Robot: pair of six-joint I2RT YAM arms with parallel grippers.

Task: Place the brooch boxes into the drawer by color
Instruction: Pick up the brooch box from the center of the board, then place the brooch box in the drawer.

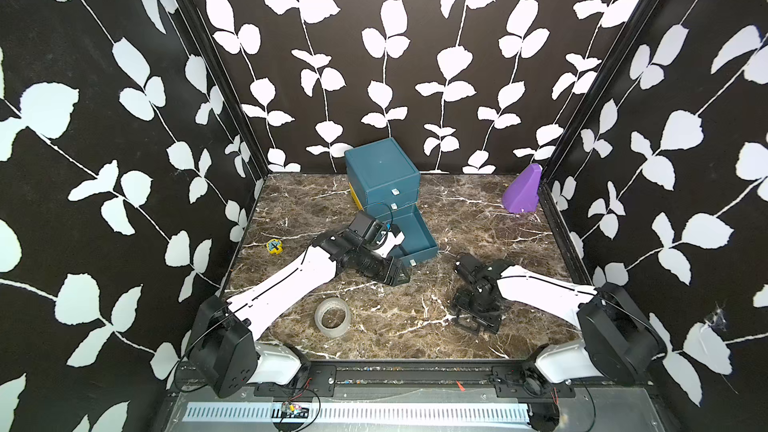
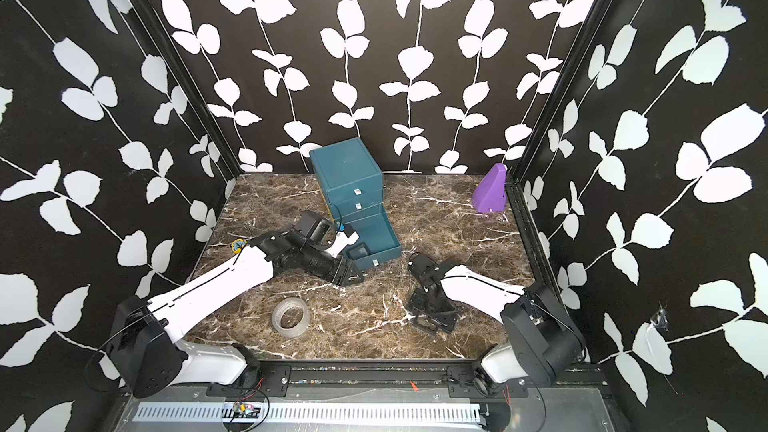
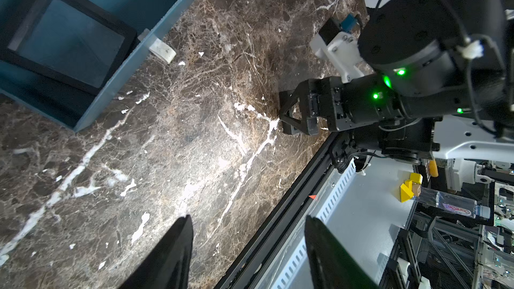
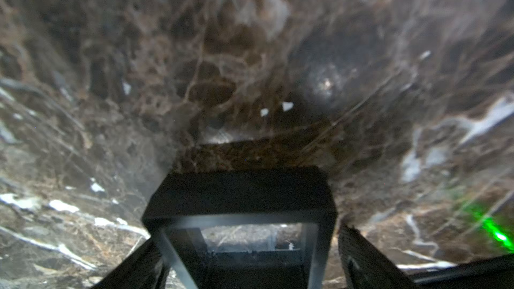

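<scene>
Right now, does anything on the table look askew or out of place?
Nothing spilled or broken. The drawer chest sits turned askew to the back wall, its bottom drawer pulled far out with a black brooch box inside. A small yellow item lies alone near the left wall.

The left claw stands wide over bare table, with nothing between its fingers. Just beside it rises the front wall of the open drawer. The drawer's inside is free except for a black box in the corner nearest that claw. The left wrist hangs over the drawer's side wall. Bare table lies between this claw and the right claw, which straddles a second box. The tape roll sits near the left arm, and the wedge is well apart from both claws.
</scene>
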